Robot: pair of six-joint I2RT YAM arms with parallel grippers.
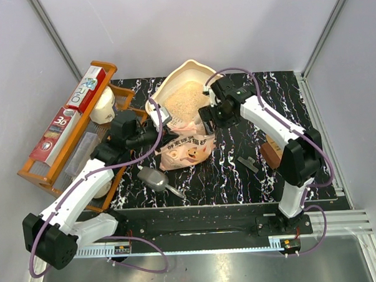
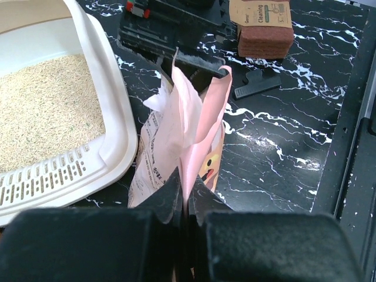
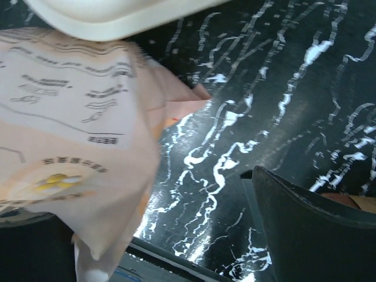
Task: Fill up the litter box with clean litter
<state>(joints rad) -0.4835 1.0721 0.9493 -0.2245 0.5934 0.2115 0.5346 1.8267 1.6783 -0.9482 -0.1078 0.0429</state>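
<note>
In the overhead view, the left gripper (image 1: 157,126) is clenching the top fold of a pink bag (image 1: 187,150) at mid-frame. Its wrist camera shows the black fingers (image 2: 170,197) pinched tight on the pink film (image 2: 197,117). The right gripper (image 1: 210,115) is hovering just right of the bag's mouth with its jaws spread wide and gripping nothing. In its own view one dark finger (image 3: 305,229) is standing apart from the bag (image 3: 76,135), with bare mat between them.

The litter box (image 1: 191,66) is sitting at upper centre, its peaked rim toward the back wall. The clean litter (image 1: 185,98) is lying in a pale bed inside it (image 2: 47,106), and the bag is leaning against the near rim (image 2: 114,117).

The bag is showing a cartoon cat face and Chinese print too small to read. A brown pad (image 2: 261,29) at middle right carries a card reading "Cleaning". On the orange rack (image 1: 36,172) at left, a red-and-white box (image 1: 56,131) appears to read "3D".

Open marbled mat (image 1: 239,176) is running right of the bag, broken by a small black clip (image 1: 247,164). A grey scoop (image 1: 155,178) is lying below the bag.
</note>
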